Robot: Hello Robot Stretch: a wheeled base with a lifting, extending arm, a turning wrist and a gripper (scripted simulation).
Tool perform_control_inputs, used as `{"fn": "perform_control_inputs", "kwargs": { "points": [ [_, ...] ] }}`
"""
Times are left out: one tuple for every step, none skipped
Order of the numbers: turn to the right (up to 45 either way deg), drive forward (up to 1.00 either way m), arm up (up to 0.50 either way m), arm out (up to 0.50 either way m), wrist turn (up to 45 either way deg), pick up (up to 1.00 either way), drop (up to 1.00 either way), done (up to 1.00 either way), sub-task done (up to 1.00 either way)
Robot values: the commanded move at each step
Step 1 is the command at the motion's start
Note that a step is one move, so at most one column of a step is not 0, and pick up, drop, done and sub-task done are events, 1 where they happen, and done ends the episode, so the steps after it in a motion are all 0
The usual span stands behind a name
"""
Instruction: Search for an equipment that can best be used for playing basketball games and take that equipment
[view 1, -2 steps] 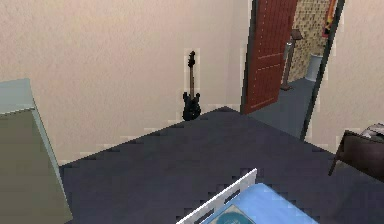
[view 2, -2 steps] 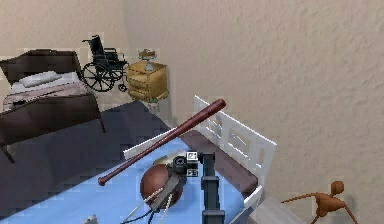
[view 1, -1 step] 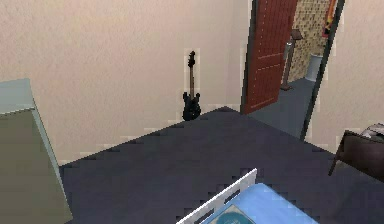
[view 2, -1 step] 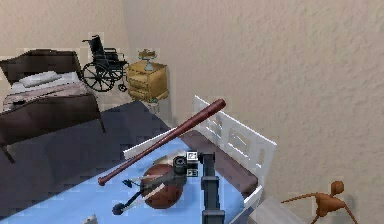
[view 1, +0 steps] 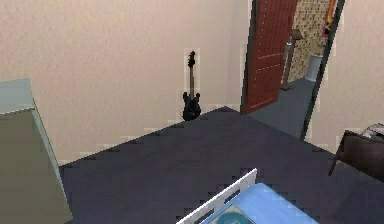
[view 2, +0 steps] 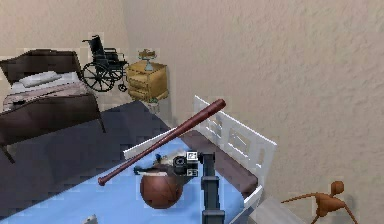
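Spotted basketball [view 2: 158, 190], brown-orange, resting on the blue-covered bed [view 2: 90, 200] at the arm side view's lower middle, just below a dark red baseball bat [view 2: 165, 143] laid slantwise across the cover. Noted gripper [view 2: 176, 167] at the ball's upper edge; cannot tell whether touching, nor whether the fingers grasp anything or hang free. Judged light for its bulk, springy, not fragile, grippy-skinned but round (apt to roll on soft bedding). Best taken squarely across the widest girth, clear of the bat. Also logged: wheelchair [view 2: 103, 62], nightstand [view 2: 147, 80], guitar [view 1: 190, 95] against the wall.
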Motion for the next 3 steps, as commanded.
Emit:
{"fn": "perform_control_inputs", "kwargs": {
  "points": [
    [0.0, 0.00, 0.00, 0.00, 9.0, 0.00, 0.00, 0.00, 0.00],
    [0.0, 0.00, -0.30, 0.00, 0.0, 0.00, 0.00, 0.00, 0.00],
    [0.0, 0.00, 0.00, 0.00, 0.0, 1.00, 0.00, 0.00, 0.00]
  ]
}}
